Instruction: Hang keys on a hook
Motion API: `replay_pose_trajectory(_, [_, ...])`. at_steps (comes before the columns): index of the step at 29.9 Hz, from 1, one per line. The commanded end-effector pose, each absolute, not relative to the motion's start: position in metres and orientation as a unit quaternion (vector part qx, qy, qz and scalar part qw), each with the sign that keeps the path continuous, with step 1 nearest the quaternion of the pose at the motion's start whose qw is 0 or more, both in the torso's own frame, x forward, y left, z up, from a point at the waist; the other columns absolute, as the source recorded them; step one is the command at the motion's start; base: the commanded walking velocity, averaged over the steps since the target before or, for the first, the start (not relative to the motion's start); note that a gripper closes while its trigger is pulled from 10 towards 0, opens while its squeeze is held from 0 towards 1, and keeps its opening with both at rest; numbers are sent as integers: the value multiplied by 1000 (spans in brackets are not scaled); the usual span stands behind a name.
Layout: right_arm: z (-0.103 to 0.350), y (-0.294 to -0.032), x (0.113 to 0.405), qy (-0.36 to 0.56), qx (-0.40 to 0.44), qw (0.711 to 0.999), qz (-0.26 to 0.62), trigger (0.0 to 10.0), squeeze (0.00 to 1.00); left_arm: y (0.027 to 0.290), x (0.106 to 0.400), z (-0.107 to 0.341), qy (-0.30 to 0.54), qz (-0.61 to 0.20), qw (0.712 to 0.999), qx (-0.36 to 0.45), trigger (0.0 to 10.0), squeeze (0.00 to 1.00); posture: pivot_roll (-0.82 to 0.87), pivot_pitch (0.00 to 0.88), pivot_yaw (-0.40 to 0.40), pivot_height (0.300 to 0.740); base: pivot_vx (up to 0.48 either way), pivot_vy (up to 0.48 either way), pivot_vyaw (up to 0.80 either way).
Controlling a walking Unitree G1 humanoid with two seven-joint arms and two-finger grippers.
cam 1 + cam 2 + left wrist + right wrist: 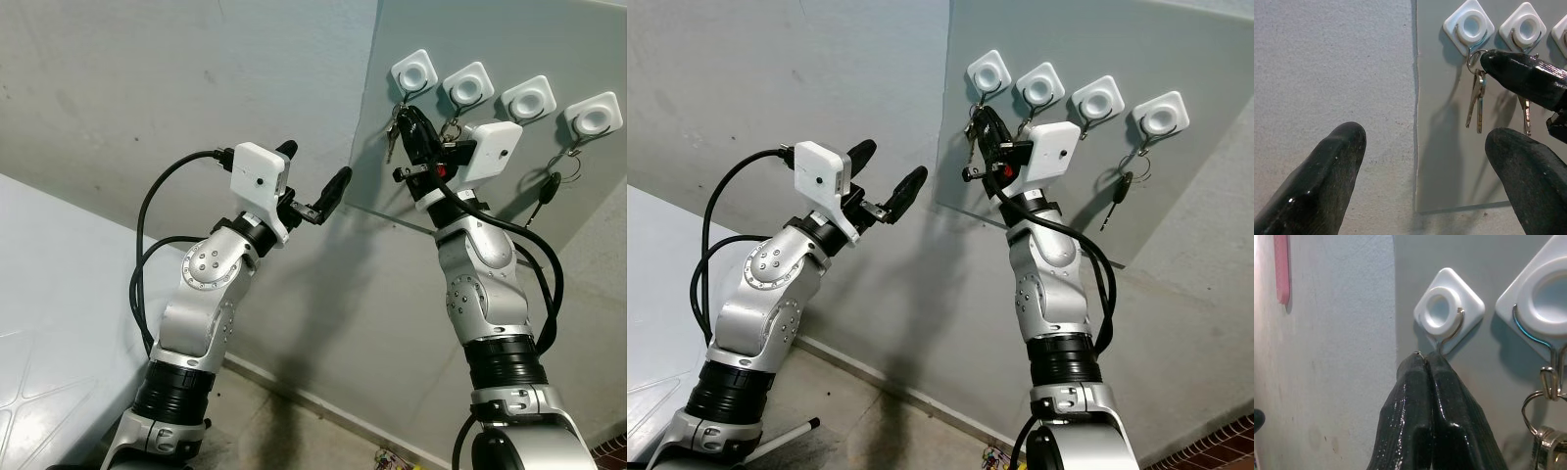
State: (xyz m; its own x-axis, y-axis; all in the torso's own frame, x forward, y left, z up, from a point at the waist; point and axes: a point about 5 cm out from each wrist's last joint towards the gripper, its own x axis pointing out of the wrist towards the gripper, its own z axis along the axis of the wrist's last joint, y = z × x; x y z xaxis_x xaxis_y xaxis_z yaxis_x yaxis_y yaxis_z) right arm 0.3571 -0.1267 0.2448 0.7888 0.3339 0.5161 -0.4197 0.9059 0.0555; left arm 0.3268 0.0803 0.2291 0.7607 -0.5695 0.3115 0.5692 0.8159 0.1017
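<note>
Four white square hooks sit in a row on a grey board (549,49). My right gripper (407,114) is raised to the leftmost hook (413,70) and is shut on the ring of a bunch of silver keys (1476,100). The keys dangle just below that hook's wire. In the right wrist view the gripper (1425,357) has its fingers pressed together, with a bit of ring wire (1420,354) showing at their tips under the hook (1448,311). My left gripper (312,166) is held up to the left of the board, open and holding nothing.
Another key bunch (451,127) hangs on the second hook (467,86), and a black key (551,188) hangs under the fourth hook (595,116). The board's left edge (1416,122) meets a bare grey wall. A white surface (49,294) lies low at left.
</note>
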Motion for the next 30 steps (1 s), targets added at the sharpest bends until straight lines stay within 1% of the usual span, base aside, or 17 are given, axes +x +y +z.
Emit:
replay_pose_trajectory(1, [256,-128,359,-274,92,937,198,10000,0,79,325,232,-171,-308,936,0,10000,0,-53,17,-51,740,0,0,0])
replay_pose_trajectory(11, [259,-128,361,-273,105,937,194,10000,0,78,325,231,-169,-308,936,-3,10000,0,-52,9,-55,740,0,0,0])
replay_pose_trajectory(20, [251,-130,367,-228,120,952,168,10000,0,78,325,233,-170,-306,937,-7,10000,0,-49,6,-58,740,0,0,0])
replay_pose_trajectory(28, [246,-128,367,-220,127,953,165,10000,0,78,324,232,-169,-307,936,-8,10000,0,-46,0,-61,740,0,0,0])
replay_pose_trajectory(30, [244,-127,365,-219,127,951,176,10000,0,79,324,232,-170,-305,937,-6,10000,0,-46,0,-61,740,0,0,0])
